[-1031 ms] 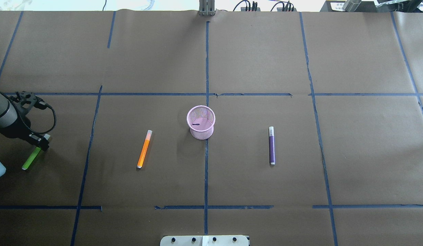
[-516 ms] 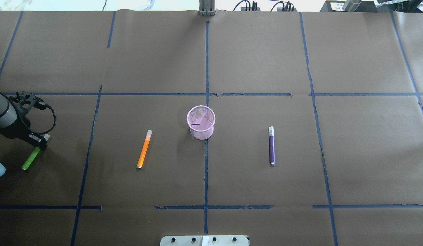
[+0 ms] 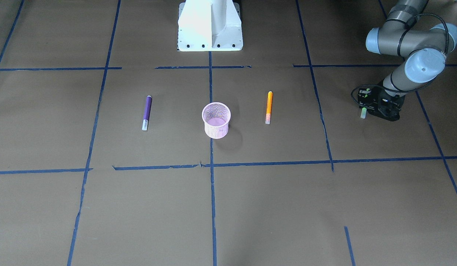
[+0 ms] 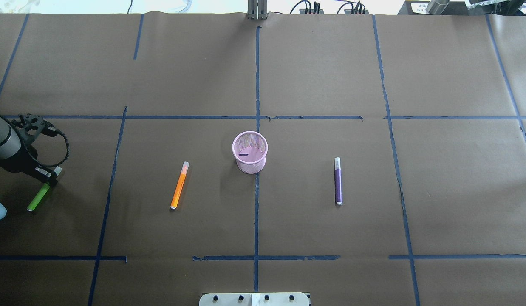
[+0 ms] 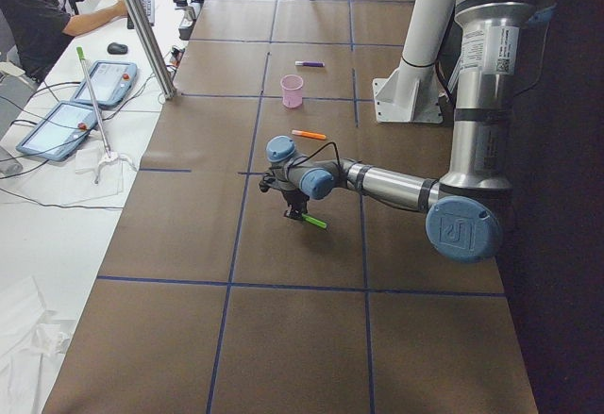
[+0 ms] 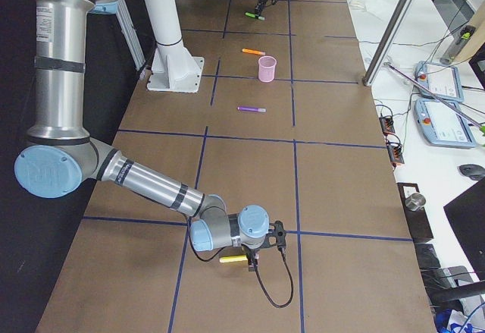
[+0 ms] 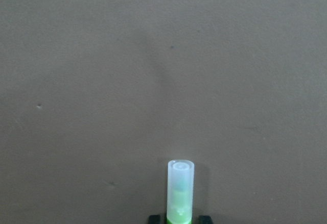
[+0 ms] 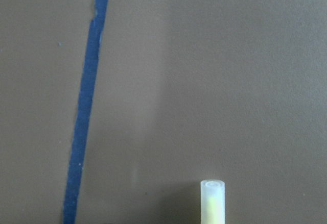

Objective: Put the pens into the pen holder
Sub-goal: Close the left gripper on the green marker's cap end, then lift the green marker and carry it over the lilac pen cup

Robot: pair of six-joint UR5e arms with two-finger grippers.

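Observation:
The pink mesh pen holder (image 4: 250, 163) stands upright at the table's middle, also in the front view (image 3: 216, 129). The orange pen (image 4: 179, 185) lies to its left and the purple pen (image 4: 338, 182) to its right, both flat. My left gripper (image 4: 50, 180) is at the table's left edge, closing on the cap end of the green pen (image 4: 38, 199); its whitish cap (image 7: 180, 193) sticks out between the fingertips. My right gripper (image 6: 250, 261) is low over the table's far right end at a yellow pen (image 6: 231, 258); I cannot tell whether it is open or shut.
The white robot base (image 3: 210, 26) stands on the near side of the pen holder. Blue tape lines (image 4: 256, 204) cross the brown paper. A metal post (image 4: 257, 10) stands at the far edge. An operator (image 5: 47, 8) sits beyond the table with tablets.
My left gripper has closed further over the green pen's cap end. The pen's rear end stays where it was. The other pens and the holder have not moved.

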